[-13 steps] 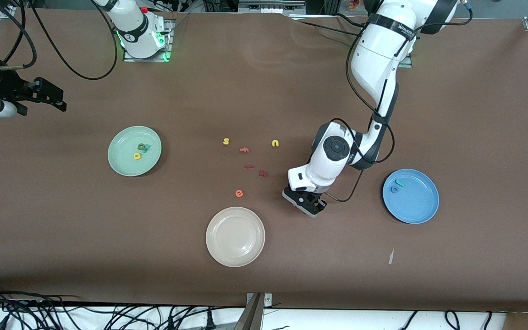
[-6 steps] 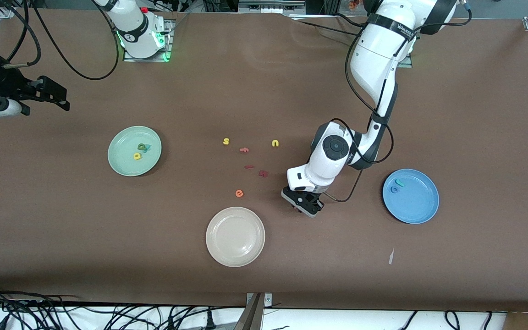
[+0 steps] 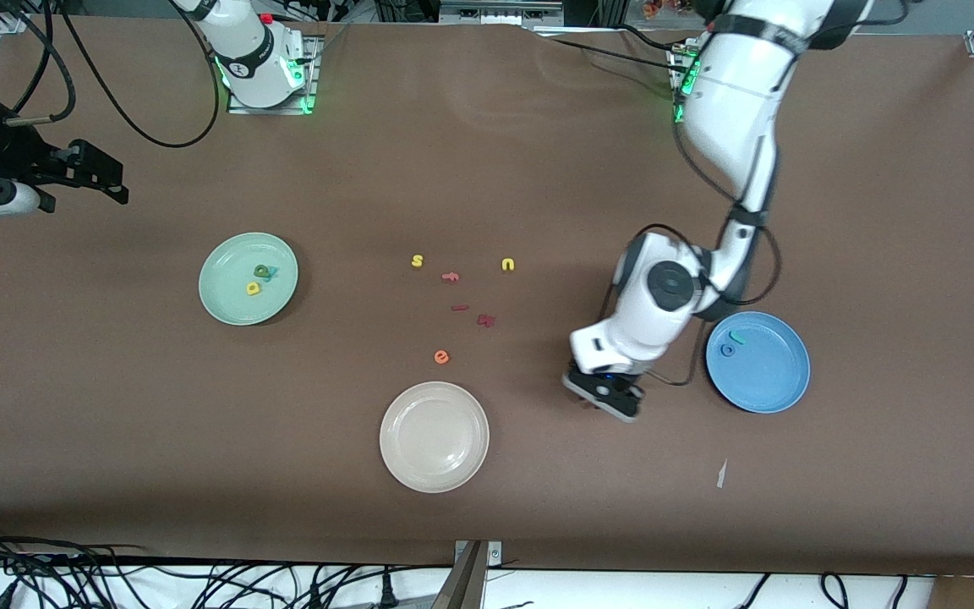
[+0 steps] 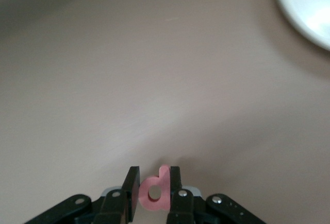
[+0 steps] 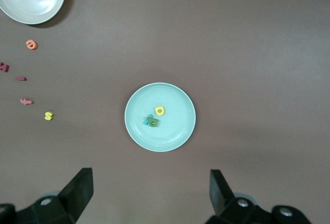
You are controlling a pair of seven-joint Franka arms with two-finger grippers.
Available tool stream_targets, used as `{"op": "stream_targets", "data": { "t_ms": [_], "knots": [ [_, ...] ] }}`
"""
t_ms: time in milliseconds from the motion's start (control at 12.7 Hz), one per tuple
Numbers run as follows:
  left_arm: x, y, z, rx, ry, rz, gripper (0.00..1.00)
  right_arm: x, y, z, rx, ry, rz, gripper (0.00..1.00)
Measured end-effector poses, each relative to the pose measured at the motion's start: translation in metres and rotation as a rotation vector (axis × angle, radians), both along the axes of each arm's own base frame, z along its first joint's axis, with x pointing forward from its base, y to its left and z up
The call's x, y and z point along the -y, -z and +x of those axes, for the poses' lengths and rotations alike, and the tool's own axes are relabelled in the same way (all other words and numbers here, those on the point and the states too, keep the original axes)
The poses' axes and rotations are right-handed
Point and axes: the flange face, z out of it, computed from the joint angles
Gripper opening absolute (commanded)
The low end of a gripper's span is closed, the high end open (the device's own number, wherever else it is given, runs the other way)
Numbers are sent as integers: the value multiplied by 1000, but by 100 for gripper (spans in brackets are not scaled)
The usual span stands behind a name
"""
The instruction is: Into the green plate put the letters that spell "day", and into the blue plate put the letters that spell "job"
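Your left gripper (image 3: 604, 397) hangs over bare brown table (image 3: 538, 491) between the cream-white plate (image 3: 434, 436) and the blue plate (image 3: 757, 362), its fingers (image 4: 132, 185) pinched on the pink-red b (image 4: 156, 189). The blue plate sits just beside it toward the left arm's end, with the teal j (image 3: 736, 337) and blue o (image 3: 728, 349) lying near the rim closest to the gripper, and the rest of its floor bare. The green plate (image 3: 248, 278) toward the right arm's end carries the yellow d (image 3: 253, 288), dark green a (image 3: 261, 271) and teal-blue y (image 3: 272, 271). Your right gripper (image 3: 90, 173) waits with its jaws spread wide, high above that end of the table. Loose letters lie mid-table, well apart from both plates: yellow s (image 3: 417, 260), yellow u (image 3: 507, 265), orange e (image 3: 441, 357).
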Motion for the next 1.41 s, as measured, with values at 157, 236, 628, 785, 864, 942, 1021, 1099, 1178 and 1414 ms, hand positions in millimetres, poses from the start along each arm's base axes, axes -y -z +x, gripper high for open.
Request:
{"op": "stream_targets", "data": {
  "t_ms": [157, 236, 628, 785, 864, 942, 1021, 1099, 1178, 1414],
  "knots": [
    [-77, -28, -7, -66, -42, -7, 9, 0, 0, 0, 0, 0, 0, 100],
    [-117, -35, -17, -84, -34, -3, 10, 0, 0, 0, 0, -1, 0, 100],
    [-274, -31, -74, -134, 84, 36, 83, 0, 0, 0, 1, 0, -1, 100],
    [-284, -25, -79, -146, 90, 36, 100, 0, 0, 0, 1, 0, -1, 100],
    [-280, -24, -80, -148, 96, 35, 100, 0, 0, 0, 1, 0, -1, 100],
    [-276, -23, -80, -149, 101, 33, 100, 0, 0, 0, 1, 0, -1, 100],
    [-275, -23, -81, -150, 103, 32, 100, 0, 0, 0, 1, 0, -1, 100],
    [-275, -21, -82, -154, 103, 32, 100, 0, 0, 0, 1, 0, -1, 100],
    [-276, -21, -86, -158, 100, 31, 100, 0, 0, 0, 1, 0, -1, 100],
    [-287, -60, -112, -116, 78, 29, 100, 0, 0, 0, 0, 1, -1, 100]
  ]
}}
